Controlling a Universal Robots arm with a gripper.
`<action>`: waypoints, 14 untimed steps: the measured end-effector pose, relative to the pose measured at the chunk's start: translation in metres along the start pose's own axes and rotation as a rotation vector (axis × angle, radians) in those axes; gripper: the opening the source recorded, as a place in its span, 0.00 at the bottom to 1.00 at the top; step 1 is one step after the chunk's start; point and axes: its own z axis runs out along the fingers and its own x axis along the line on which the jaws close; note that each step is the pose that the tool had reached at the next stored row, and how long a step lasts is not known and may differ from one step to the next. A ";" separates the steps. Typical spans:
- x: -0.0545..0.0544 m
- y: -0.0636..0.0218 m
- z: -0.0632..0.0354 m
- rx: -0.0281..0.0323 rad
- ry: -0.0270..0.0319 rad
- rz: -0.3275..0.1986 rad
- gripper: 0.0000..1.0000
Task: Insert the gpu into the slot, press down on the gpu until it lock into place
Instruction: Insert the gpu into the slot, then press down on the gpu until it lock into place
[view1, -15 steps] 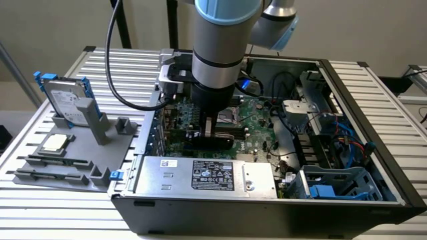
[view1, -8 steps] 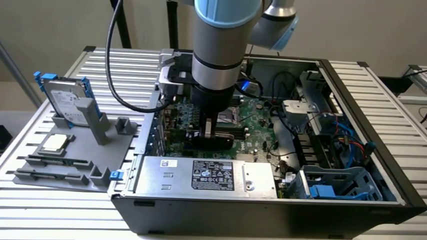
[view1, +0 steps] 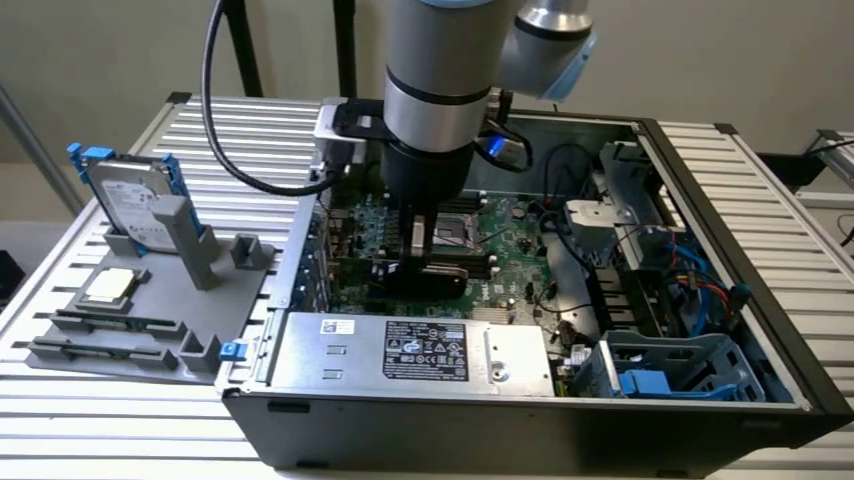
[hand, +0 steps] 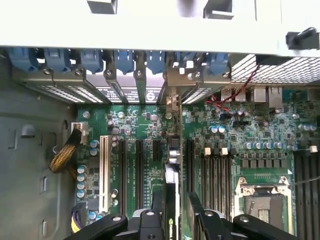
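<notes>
The gpu (hand: 170, 182) stands on edge on the green motherboard (hand: 145, 125), seen from above as a thin strip. Its silver bracket (hand: 172, 97) sits among the rear expansion covers. My gripper (hand: 176, 202) hangs straight over the card, open. One black finger (hand: 157, 200) stands on each side of the card, with a small gap to it. In the exterior view the gripper (view1: 430, 255) reaches down into the open case, just above the card's dark body (view1: 447, 283). The slot is hidden beneath the card.
Black memory strips (hand: 215, 175) and the CPU socket (hand: 262, 197) lie beside the card. A silver power supply (view1: 414, 350) fills the case's near side, and a blue drive cage (view1: 667, 370) sits on the exterior view's right. Outside the case, a hard drive with blue rails (view1: 134, 200) rests on a grey fixture (view1: 147, 300).
</notes>
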 end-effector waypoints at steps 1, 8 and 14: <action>-0.001 0.0003 -0.0045 -0.0001 0.0005 0.000 0.33; -0.003 0.0011 -0.0129 0.0001 0.0005 0.000 0.12; -0.003 0.0011 -0.0130 0.0000 0.0006 0.000 0.11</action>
